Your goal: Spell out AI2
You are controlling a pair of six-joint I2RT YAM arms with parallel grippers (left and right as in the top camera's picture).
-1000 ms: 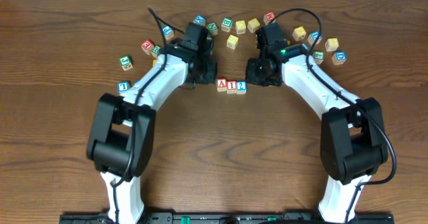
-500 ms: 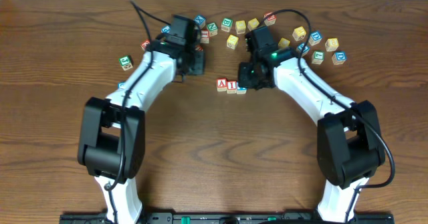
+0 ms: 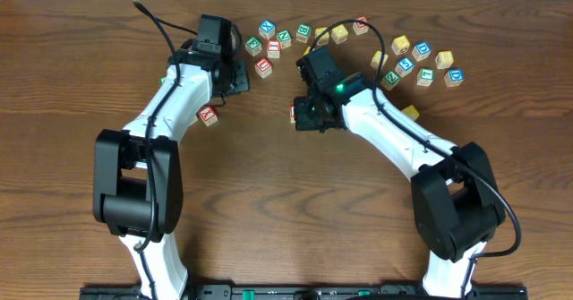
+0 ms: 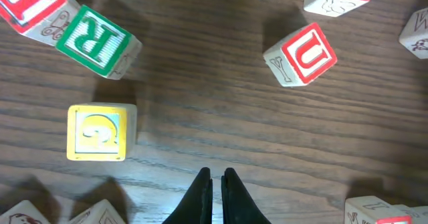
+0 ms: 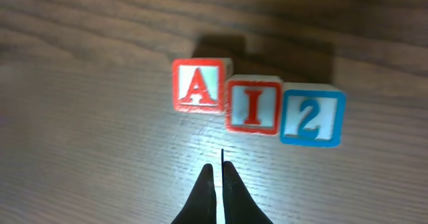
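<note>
In the right wrist view three blocks lie touching in a row on the wood: a red A point(image 5: 198, 85), a red I point(image 5: 253, 105) and a blue 2 point(image 5: 311, 116). My right gripper point(image 5: 218, 167) is shut and empty, just in front of the row. In the overhead view it point(image 3: 310, 121) hangs over the row and hides it, except the A block's edge point(image 3: 293, 114). My left gripper point(image 4: 218, 177) is shut and empty, above bare wood among loose blocks at the back left point(image 3: 240, 74).
Near the left gripper lie a yellow G block point(image 4: 97, 132), a green R block point(image 4: 97, 41) and a red U block point(image 4: 304, 55). Several loose blocks spread along the back point(image 3: 304, 33), point(image 3: 400, 44), point(image 3: 454, 74). A red block point(image 3: 208, 115) lies by the left arm.
Both arms have swung to the left. The left gripper has moved back and away from the row. The right gripper has moved over the A, I, 2 row, which has stayed in place.
</note>
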